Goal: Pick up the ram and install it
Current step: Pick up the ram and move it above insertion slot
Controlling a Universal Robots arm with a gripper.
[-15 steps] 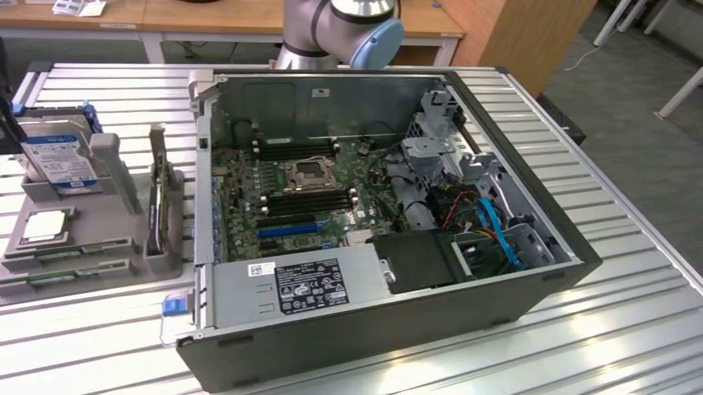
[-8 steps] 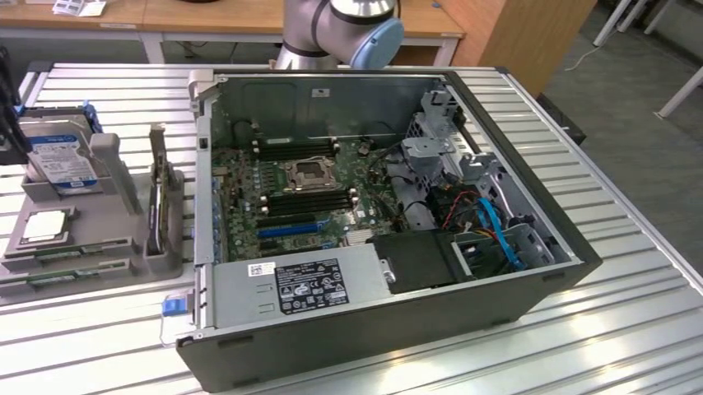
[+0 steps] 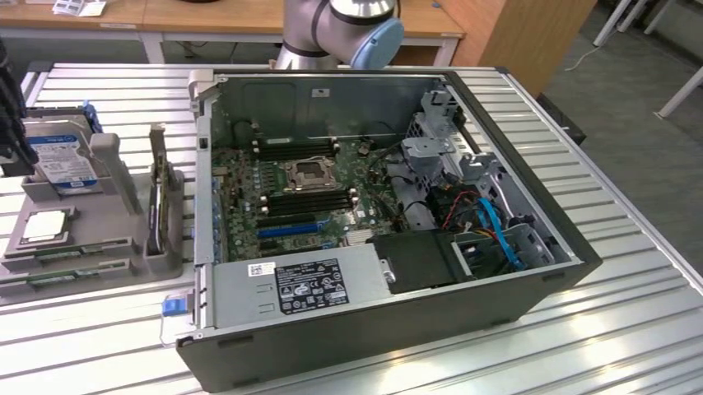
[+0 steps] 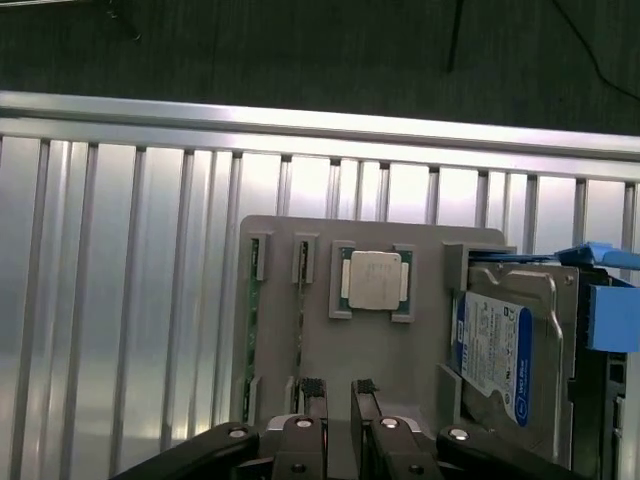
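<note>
We see the black two-fingered gripper (image 4: 338, 400) hanging over the grey plastic holder (image 4: 420, 240) on the silver slatted table (image 4: 120, 300). Its jaws are apart, and nothing is between them.

The ram (image 4: 300, 335), a long thin green circuit-board stick, stands on its edge in a slot of the holder. A second stick like it stands just beside it (they look like twins). A silver square chip (image 4: 375, 279) lies near them. A silver hard drive with a blue label (image 4: 500, 350) stands at the holder's other end. In the exterior view the holder sits to the left of the open black computer case (image 3: 384, 329).

We think the job right now is the grab. The stick is a little to one side of the gap, not under it. To do this well, we would:
- put the gap right over one stick only
- go straight down
- press softly on its two flat sides near the middle, because a thin board can bend
- keep the fingers off the twin
</note>
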